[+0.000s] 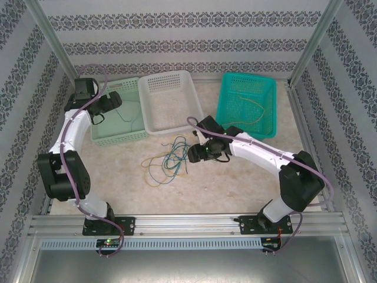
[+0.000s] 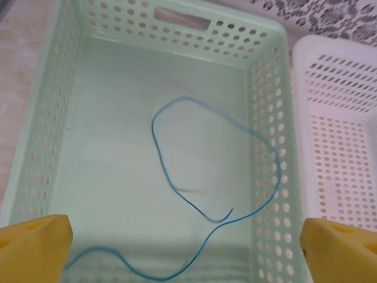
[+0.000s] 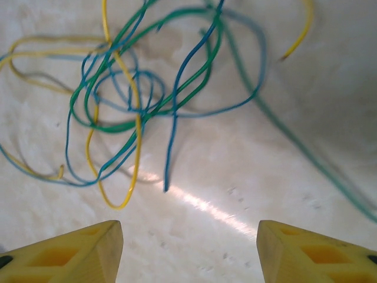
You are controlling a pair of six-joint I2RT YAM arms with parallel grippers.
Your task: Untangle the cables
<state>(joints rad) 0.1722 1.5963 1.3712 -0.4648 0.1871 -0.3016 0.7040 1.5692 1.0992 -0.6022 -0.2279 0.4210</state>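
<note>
A tangle of yellow, blue and green cables (image 1: 168,159) lies on the table in the middle. In the right wrist view the tangle (image 3: 135,94) spreads just ahead of my right gripper (image 3: 188,247), which is open with bare tabletop between its yellow fingertips (image 3: 82,250). From above, the right gripper (image 1: 191,152) sits at the tangle's right edge. My left gripper (image 1: 109,106) hovers open over the light green basket (image 1: 121,140). A single blue cable (image 2: 152,132) loops loose on that basket's floor, below the left gripper (image 2: 185,247). A thin yellow cable (image 1: 257,107) lies in the teal basket (image 1: 247,76).
A white basket (image 1: 166,79) stands between the light green and teal baskets at the back; its wall (image 2: 336,118) is beside the green basket's perforated right wall (image 2: 268,147). Metal frame posts and patterned walls close in the table's sides.
</note>
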